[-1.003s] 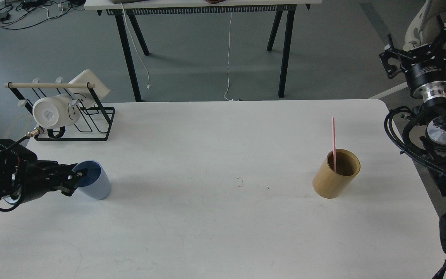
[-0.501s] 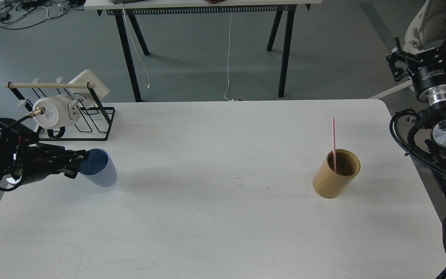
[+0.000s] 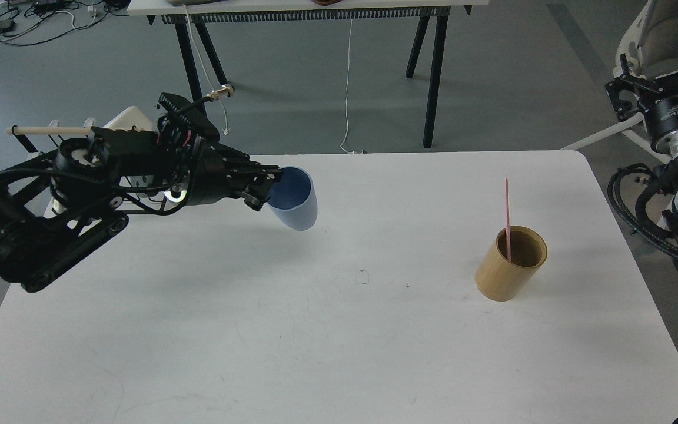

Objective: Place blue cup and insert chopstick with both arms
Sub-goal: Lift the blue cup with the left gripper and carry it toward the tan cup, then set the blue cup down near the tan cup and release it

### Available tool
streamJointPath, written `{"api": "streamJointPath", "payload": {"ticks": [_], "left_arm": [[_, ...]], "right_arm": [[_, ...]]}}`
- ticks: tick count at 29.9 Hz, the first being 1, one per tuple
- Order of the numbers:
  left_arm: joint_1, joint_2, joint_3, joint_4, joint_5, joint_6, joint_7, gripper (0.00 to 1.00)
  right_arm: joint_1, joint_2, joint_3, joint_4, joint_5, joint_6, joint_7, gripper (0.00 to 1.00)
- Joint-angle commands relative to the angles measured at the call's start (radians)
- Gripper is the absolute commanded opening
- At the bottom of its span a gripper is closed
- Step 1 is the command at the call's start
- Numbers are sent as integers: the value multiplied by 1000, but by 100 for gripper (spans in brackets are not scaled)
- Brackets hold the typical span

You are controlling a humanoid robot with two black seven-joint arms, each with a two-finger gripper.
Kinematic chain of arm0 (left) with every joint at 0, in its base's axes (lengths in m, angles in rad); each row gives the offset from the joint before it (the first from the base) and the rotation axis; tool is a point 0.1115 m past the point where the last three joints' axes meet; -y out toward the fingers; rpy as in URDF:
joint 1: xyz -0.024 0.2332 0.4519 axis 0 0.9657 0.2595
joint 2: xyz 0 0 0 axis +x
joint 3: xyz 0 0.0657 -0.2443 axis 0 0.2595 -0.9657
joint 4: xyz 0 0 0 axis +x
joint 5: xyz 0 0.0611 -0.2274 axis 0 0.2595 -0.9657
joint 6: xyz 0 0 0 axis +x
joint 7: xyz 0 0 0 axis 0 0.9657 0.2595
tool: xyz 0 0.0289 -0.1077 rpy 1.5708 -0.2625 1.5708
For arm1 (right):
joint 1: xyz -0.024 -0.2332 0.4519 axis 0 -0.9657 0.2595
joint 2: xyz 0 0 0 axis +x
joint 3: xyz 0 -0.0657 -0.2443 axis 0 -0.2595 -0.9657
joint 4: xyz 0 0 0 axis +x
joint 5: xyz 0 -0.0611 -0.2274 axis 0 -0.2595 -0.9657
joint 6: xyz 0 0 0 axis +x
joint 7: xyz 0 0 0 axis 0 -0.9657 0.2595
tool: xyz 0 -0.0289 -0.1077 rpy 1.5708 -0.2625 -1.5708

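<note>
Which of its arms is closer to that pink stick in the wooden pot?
The right. Its gripper hangs off the table's far right corner, up-right of the chopstick; the left gripper, holding the blue cup, is farther left.

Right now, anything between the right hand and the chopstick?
Nothing visible. The right hand hangs off the table's far right corner; the chopstick stands in the tan wooden holder with only bare white table between. The left hand carries the blue cup just left of the table's middle.

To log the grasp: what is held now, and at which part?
The left gripper holds the blue cup by its rim, one finger inside. The right gripper holds nothing visible.
</note>
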Motion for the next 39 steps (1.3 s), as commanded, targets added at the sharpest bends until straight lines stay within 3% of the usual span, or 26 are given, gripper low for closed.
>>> {"api": "streamJointPath", "payload": {"ticks": [1,8,13,39], "left_arm": [[6,-171,17,3,6,0,3,0],[8,-290,183,29,6,0,18,1],[11,-327,188,81,6,0,60,1],[61,-310,188,127,6,0,61,8]], "right_arm": [[68,6,-13,1,-1,0,-3,99],[101,12,-16,24,-1,0,-3,99],[96,17,-22,32,-1,0,-3,99],[56,23,-87,119,-4,0,-3,99]]}}
